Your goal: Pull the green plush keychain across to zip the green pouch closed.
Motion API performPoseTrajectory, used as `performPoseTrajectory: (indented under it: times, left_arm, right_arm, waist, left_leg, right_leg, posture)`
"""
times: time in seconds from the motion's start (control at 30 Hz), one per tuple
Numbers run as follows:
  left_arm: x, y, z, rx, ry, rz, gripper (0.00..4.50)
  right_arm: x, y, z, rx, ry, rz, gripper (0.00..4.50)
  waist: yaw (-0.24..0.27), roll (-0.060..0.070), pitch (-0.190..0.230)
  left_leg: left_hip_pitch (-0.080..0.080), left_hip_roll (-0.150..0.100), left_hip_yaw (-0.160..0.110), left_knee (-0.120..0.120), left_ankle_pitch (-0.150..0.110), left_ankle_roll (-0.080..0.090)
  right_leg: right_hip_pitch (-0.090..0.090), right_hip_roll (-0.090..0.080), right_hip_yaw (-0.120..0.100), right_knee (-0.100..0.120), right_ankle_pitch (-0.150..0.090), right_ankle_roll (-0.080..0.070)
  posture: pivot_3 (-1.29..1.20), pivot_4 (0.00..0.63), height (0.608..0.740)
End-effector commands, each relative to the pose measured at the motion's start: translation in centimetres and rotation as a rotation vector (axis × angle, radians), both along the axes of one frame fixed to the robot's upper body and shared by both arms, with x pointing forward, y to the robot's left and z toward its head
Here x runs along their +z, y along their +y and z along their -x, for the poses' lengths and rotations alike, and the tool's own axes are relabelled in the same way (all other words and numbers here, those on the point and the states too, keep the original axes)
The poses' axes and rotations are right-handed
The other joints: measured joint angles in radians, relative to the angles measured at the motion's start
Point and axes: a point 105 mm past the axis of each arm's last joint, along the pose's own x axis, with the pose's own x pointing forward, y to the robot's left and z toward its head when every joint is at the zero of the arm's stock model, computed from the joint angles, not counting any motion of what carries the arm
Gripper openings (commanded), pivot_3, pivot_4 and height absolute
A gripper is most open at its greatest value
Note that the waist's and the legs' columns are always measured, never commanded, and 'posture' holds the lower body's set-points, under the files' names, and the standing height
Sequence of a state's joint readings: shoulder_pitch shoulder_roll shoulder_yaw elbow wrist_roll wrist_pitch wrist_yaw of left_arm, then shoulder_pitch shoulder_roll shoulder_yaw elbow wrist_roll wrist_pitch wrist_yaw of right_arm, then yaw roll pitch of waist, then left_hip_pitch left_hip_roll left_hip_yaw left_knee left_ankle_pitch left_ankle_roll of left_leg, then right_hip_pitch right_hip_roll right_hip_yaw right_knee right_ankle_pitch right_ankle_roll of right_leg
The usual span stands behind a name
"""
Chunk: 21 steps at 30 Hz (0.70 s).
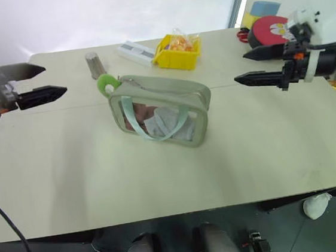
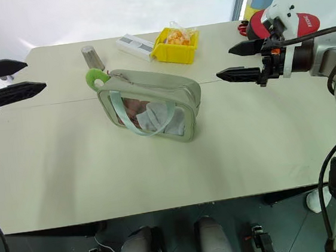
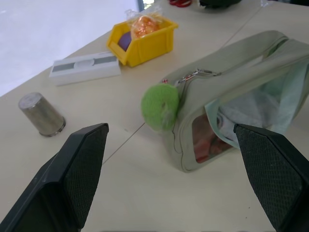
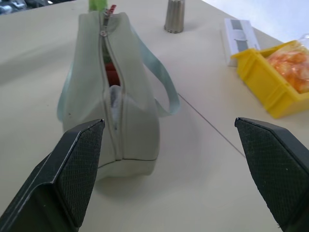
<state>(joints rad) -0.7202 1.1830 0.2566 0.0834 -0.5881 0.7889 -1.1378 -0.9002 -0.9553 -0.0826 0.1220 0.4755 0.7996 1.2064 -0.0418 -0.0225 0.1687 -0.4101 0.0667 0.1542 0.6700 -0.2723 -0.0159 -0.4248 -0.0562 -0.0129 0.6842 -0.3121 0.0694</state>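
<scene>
The green pouch (image 1: 161, 108) stands in the middle of the table, its clear front panel toward me and its mint straps draped over it. Its top zipper gapes along the pouch in the right wrist view. The green plush keychain (image 1: 107, 84) hangs at the pouch's left end, also seen as a lime ball (image 3: 161, 107) beside the zipper pull. My left gripper (image 1: 36, 84) hovers open at the table's left edge, well clear of the keychain. At the right, my right gripper (image 1: 257, 66) hovers open, apart from the pouch's other end.
Behind the pouch sit a yellow bin (image 1: 177, 51) with a bag of orange pieces, a white flat box (image 1: 136, 51) and a small metal cup (image 1: 94, 64). Red, blue and yellow toys (image 1: 265, 22) lie at the far right corner.
</scene>
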Motion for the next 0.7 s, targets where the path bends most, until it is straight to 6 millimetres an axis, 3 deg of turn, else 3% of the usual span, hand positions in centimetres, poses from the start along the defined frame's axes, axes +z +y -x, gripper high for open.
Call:
performPoseTrajectory:
  times: [0.03, 0.3, 0.5, 0.7]
  left_arm:
    - [0.3, 0.5, -0.6, 0.031, -0.054, -0.027, 4.45]
    - [0.0, 0.6, -1.3, 0.066, -0.091, -0.019, 4.45]
    - [0.6, -0.9, -1.0, 0.011, -0.114, -0.009, 4.45]
    - [0.0, -3.8, -0.5, -0.084, -0.103, -0.011, 4.45]
  right_arm:
    - [1.2, 0.1, 0.4, 0.011, -0.050, -0.001, 4.50]
    - [1.0, 2.2, 1.4, 0.073, -0.074, 0.014, 4.50]
    - [2.0, 6.7, 2.3, 0.176, -0.120, 0.008, 4.50]
    - [0.2, 12.5, 1.8, 0.190, -0.084, 0.002, 4.50]
  waist:
    - [0.000, 0.000, 0.000]
    - [-0.001, 0.000, 0.000]
    - [-0.002, 0.000, 0.000]
    - [-0.001, 0.000, 0.000]
  left_leg:
    - [0.000, 0.000, 0.000, 0.000, 0.000, 0.000]
    - [0.000, 0.000, 0.003, 0.000, 0.000, 0.001]
    - [0.000, 0.000, 0.003, 0.000, 0.000, 0.001]
    - [0.000, 0.001, 0.003, 0.000, 0.000, 0.001]
  right_leg:
    - [0.000, 0.000, 0.000, 0.000, 0.000, 0.000]
    - [-0.002, 0.000, 0.003, 0.000, 0.000, 0.000]
    - [-0.002, 0.000, 0.003, 0.000, 0.000, 0.000]
    - [-0.002, 0.000, 0.004, 0.002, 0.000, 0.000]
  posture:
    - [0.00, 0.150, 0.740]
    - [0.00, 0.150, 0.740]
    - [0.00, 0.150, 0.740]
    - [0.00, 0.150, 0.740]
